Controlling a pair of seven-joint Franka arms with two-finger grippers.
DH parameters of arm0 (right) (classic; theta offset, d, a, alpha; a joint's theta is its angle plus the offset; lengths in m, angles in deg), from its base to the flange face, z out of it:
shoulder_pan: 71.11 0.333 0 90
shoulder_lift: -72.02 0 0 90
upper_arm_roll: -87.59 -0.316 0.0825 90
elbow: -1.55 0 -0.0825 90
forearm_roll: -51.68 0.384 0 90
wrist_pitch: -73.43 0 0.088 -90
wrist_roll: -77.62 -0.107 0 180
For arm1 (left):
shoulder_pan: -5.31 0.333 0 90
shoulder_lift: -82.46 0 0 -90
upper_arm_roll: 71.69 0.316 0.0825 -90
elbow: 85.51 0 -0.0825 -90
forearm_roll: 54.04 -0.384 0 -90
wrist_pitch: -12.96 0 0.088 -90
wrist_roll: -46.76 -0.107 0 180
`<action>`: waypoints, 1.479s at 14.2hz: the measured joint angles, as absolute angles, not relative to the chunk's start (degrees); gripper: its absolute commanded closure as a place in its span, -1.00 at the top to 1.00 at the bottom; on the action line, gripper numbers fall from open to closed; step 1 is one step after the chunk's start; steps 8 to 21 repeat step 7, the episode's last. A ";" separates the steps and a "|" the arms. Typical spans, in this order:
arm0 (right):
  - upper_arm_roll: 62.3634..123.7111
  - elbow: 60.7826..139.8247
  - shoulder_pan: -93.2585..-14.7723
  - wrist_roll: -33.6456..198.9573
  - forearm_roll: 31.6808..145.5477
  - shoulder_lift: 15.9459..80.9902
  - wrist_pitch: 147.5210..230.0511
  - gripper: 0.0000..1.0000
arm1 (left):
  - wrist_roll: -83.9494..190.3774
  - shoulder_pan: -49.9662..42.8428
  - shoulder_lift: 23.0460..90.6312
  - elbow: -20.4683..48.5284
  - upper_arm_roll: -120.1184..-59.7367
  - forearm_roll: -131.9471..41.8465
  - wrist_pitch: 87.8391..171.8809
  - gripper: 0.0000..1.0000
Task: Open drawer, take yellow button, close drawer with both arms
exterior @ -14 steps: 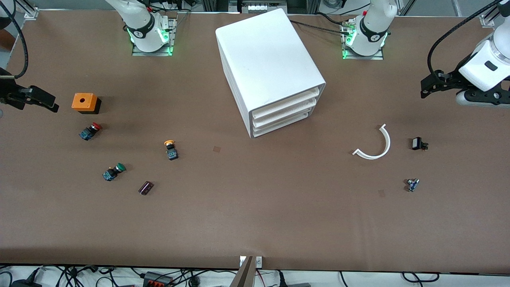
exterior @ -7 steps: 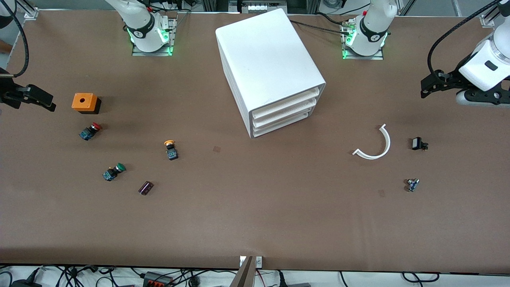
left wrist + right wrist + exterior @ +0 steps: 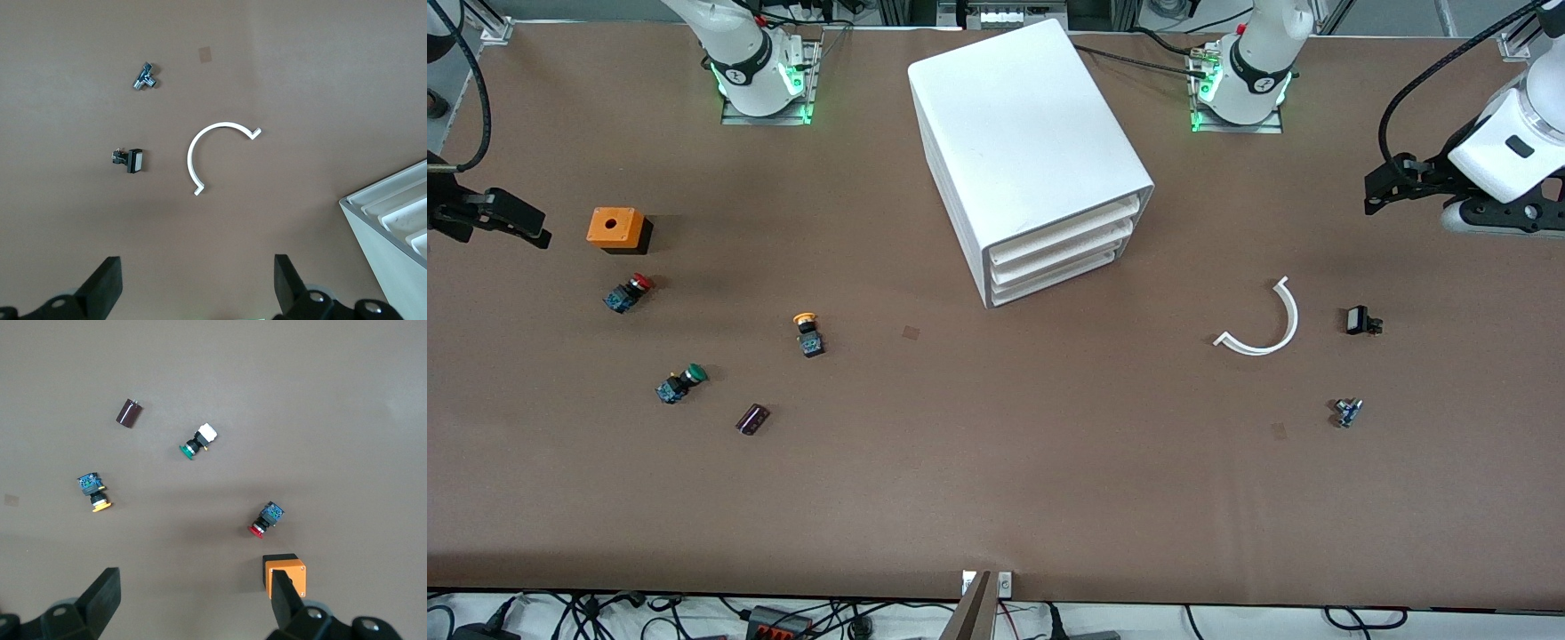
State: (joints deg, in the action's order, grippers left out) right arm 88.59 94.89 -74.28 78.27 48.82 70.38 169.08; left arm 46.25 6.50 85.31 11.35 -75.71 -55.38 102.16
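Hovering with jaws spread wide and empty, the left gripper (image 3: 193, 293) and right gripper (image 3: 193, 610) wait above opposite worktop ends. The top drawer (image 3: 1065, 234) sits shut; the orange-capped button (image 3: 808, 333) lies on the worktop (image 3: 996, 480) toward the right arm's end.

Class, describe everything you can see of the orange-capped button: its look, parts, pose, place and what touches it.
The orange-capped button is a small push button with a round orange cap on a black neck and a dark body showing blue. It lies on its side on the brown table, toward the right arm's end, nearer the front camera than the cabinet. Nothing but the table touches it.
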 measured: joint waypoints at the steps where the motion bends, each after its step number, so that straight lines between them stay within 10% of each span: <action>1: 88.59 94.88 -74.28 78.27 48.82 70.47 169.09 1.00 | 46.25 6.50 85.31 11.35 -75.71 -55.38 102.10 1.00; 21: 88.59 94.88 -74.29 78.27 48.82 70.67 169.09 1.00 | 46.25 6.50 85.31 11.34 -75.71 -55.38 102.01 1.00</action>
